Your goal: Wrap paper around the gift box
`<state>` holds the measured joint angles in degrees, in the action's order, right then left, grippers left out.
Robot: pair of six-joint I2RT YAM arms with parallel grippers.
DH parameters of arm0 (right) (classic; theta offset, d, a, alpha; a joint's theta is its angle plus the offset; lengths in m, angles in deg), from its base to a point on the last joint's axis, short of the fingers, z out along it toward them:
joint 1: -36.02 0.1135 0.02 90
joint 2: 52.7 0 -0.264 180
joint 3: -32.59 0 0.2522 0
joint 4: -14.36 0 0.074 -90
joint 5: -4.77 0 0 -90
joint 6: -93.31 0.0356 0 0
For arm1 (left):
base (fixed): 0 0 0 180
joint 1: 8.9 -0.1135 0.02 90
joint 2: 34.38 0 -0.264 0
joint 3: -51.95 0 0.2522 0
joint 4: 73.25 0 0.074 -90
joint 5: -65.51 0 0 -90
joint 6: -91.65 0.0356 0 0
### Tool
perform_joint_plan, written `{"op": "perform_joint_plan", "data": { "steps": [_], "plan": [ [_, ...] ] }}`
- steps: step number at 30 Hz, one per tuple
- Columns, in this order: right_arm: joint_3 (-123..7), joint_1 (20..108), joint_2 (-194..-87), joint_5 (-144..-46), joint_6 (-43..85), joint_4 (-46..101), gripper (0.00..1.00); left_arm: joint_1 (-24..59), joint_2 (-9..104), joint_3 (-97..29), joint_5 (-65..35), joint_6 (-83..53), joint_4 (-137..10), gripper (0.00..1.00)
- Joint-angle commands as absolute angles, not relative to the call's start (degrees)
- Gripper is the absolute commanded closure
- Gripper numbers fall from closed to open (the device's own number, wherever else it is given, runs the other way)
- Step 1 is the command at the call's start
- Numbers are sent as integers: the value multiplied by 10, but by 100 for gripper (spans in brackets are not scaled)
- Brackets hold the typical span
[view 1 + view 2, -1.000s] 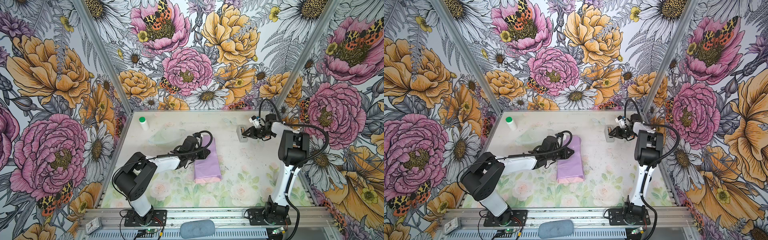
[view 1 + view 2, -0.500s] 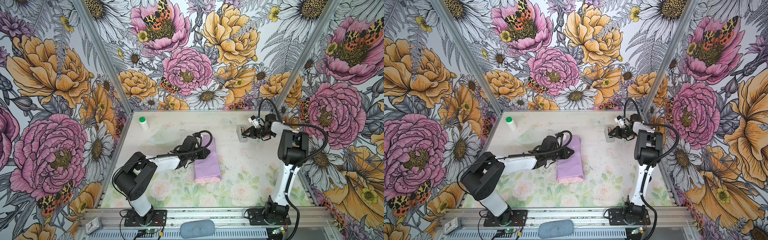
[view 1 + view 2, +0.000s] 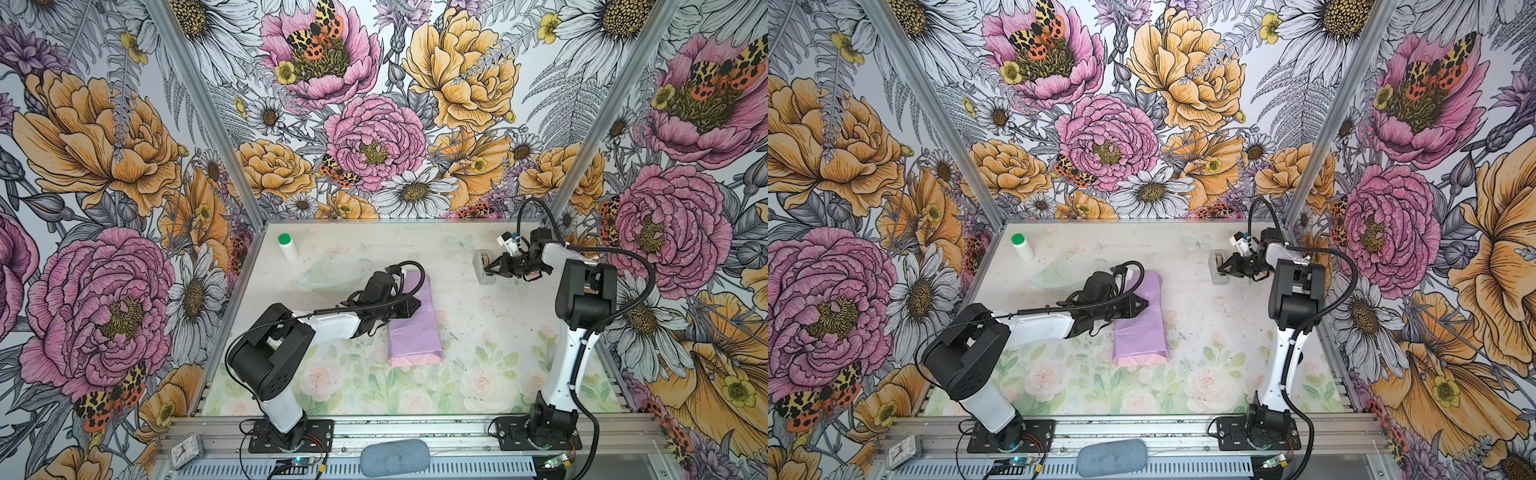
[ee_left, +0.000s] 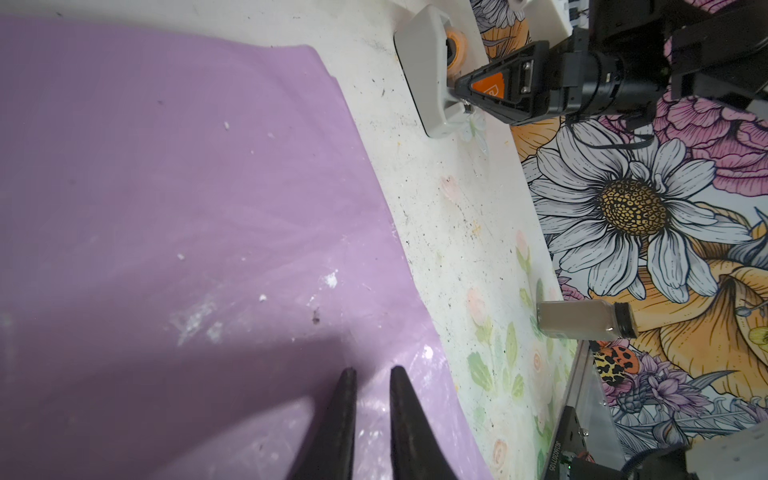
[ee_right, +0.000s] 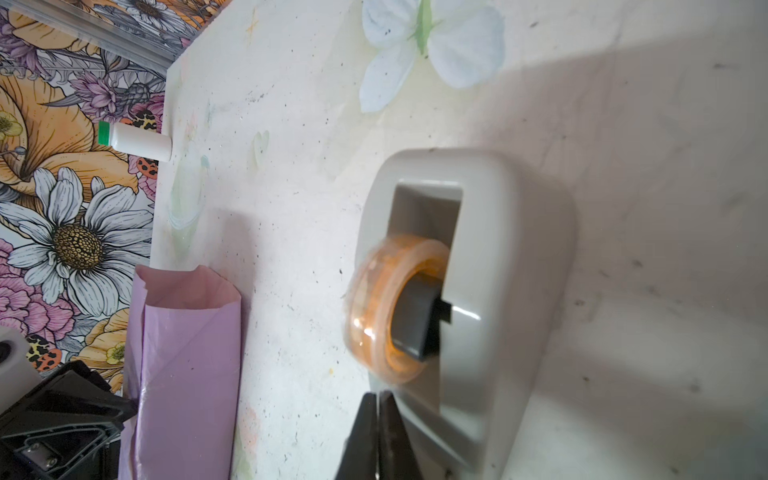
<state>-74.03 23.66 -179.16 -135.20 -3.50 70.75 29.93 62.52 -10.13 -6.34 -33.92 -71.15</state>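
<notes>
In the middle of the table point(image 3: 490, 332), at the centre of both top views, the paper point(image 3: 413, 332) point(image 3: 1142, 332) lay folded into a long lilac parcel. The gift box was hidden from me, so I could not say how it sat. The left gripper point(image 3: 417, 306) point(image 3: 1144, 306) reached in from the left and rested on the parcel's upper half, nearer its right edge. In the left wrist view its fingertips point(image 4: 347, 376) stood a narrow gap apart, tips down on the paper point(image 4: 166, 187). Well apart, toward the upper right of the top views, the right gripper point(image 3: 487, 269) point(image 3: 1222, 269) met the grey tape dispenser point(image 3: 482, 280) point(image 3: 1218, 277). In the right wrist view that gripper point(image 5: 377, 397) was clenched tight right at the dispenser point(image 5: 511, 249), beside the roll; whether tape was pinched, I could not tell.
</notes>
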Motion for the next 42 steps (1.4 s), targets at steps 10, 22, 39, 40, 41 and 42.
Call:
{"op": "perform_joint_plan", "data": {
  "steps": [10,22,39,40,41,42],
  "plan": [
    [-724,236,-1742,-1366,-8,712,100,297,648,-94,-58,-331,-670,82],
    [-691,233,-1693,-1389,22,699,100,296,644,-92,-59,-331,-671,82],
    [-583,232,-1613,-1309,99,644,100,296,640,-85,-61,-330,-670,83],
    [-572,231,-1608,-1303,106,637,100,296,640,-84,-61,-329,-671,83],
    [-561,229,-1602,-1298,112,628,100,296,639,-83,-60,-329,-670,83],
    [-553,229,-1597,-1295,116,620,100,296,638,-82,-61,-329,-670,83]
  ]
}}
